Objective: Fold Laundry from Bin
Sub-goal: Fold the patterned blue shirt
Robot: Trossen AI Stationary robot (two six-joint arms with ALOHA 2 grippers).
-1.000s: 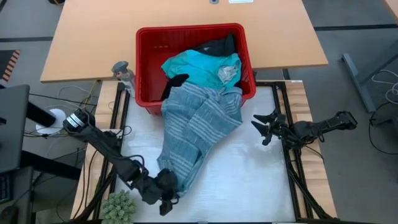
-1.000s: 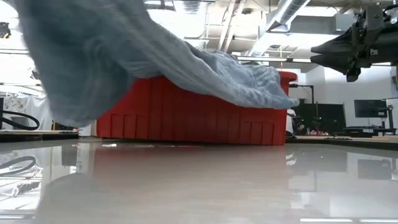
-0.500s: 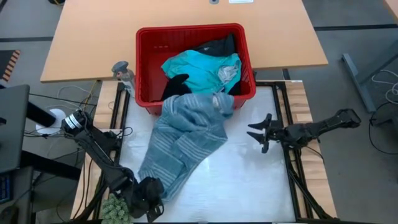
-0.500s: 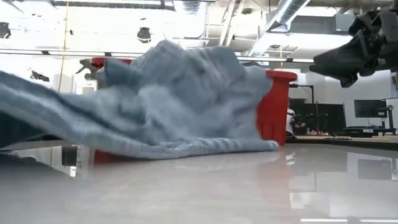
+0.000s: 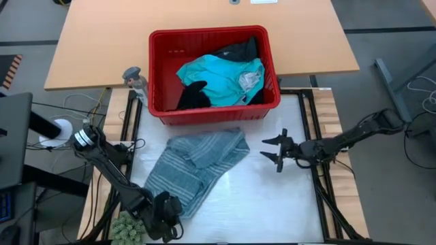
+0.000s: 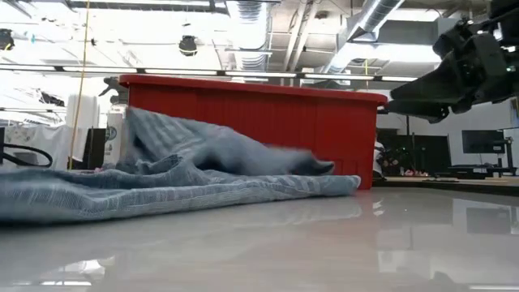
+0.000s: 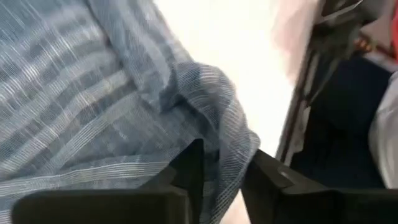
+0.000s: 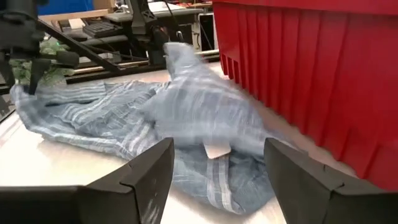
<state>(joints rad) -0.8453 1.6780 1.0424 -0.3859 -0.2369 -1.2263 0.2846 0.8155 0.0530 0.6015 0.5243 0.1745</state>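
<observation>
The blue-grey striped garment [image 5: 197, 163] lies crumpled on the white table between the red bin [image 5: 158, 75] and the near edge. Its far end rests just in front of the bin's wall [image 6: 268, 122]. My left gripper [image 5: 167, 216] is shut on the garment's near end, close to the table's near left corner. My right gripper [image 5: 267, 150] hovers open to the right of the garment [image 8: 186, 112], fingers pointing at it, touching nothing. A turquoise garment [image 5: 221, 78] and black garments [image 5: 242, 49] lie inside the bin. My left gripper pinches a bunched fold at the striped garment's near edge [image 7: 217, 158] between its two fingers. How many layers it has, I cannot tell. That end is raised slightly at the fingers, and the rest of the cloth lies slack on the table.
A small grey bottle [image 5: 135, 78] stands left of the bin. A green spiky plant [image 5: 128, 228] sits at the near left corner beside my left gripper. A wooden table [image 5: 95, 41] lies beyond the bin. Bare white table [image 5: 259, 204] shows right of the garment.
My left gripper has pulled toward the table's near left corner and sunk, drawing the striped garment with it. The garment's far end has slid off the bin's rim and fallen onto the table. My right gripper has moved left toward the garment and slightly nearer.
</observation>
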